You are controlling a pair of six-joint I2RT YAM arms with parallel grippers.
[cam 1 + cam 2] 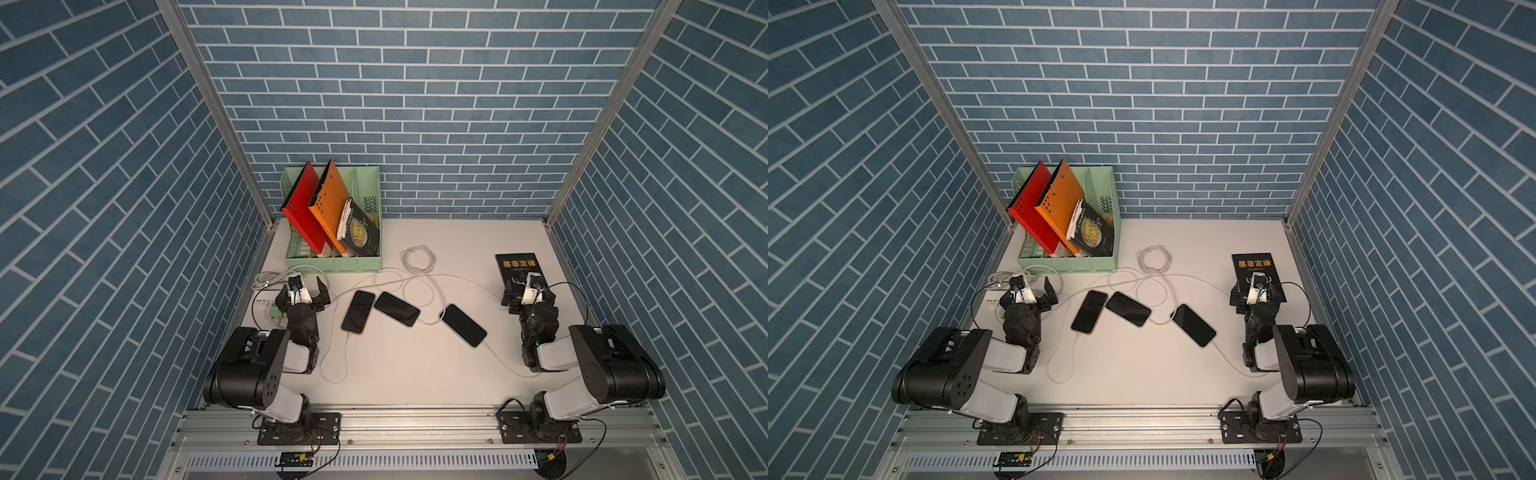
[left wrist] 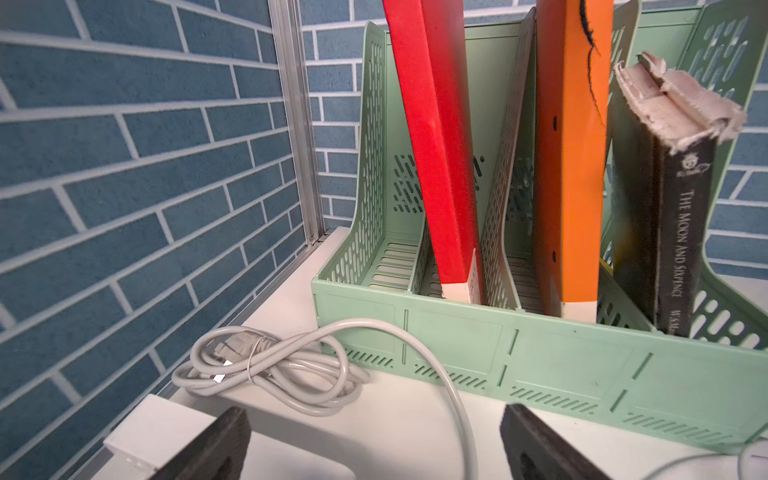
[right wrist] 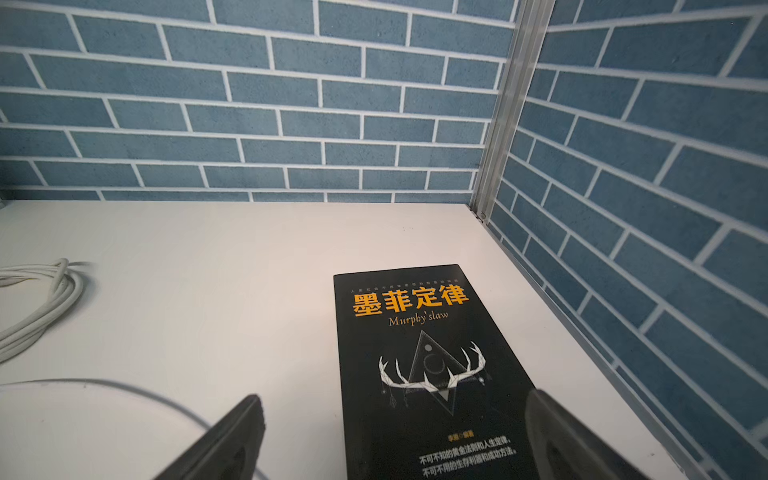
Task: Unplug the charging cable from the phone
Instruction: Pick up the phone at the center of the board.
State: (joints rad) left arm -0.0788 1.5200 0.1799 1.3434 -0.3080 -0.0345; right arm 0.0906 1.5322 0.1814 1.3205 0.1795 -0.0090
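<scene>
You have three phones lying dark face up in the middle of the table (image 1: 415, 374), between the two arms. The left phone (image 1: 358, 311), orange-edged, has its long axis running near to far, and its charging cable (image 1: 347, 353) leaves the near end. The middle phone (image 1: 397, 308) and right phone (image 1: 463, 325) both lie slantwise, far-left to near-right. The right one is plugged at its near-right end; the middle one's plug is too small to make out. Behind the phones the white cables cross, so you cannot trace them.

The left gripper (image 2: 374, 449) has its jaws wide apart and empty, beside the green file rack (image 2: 540, 353), which holds two folders and one worn book (image 2: 681, 228). The right gripper (image 3: 399, 440) is also apart and empty, hiding the near end of a black book (image 3: 415, 353).
</scene>
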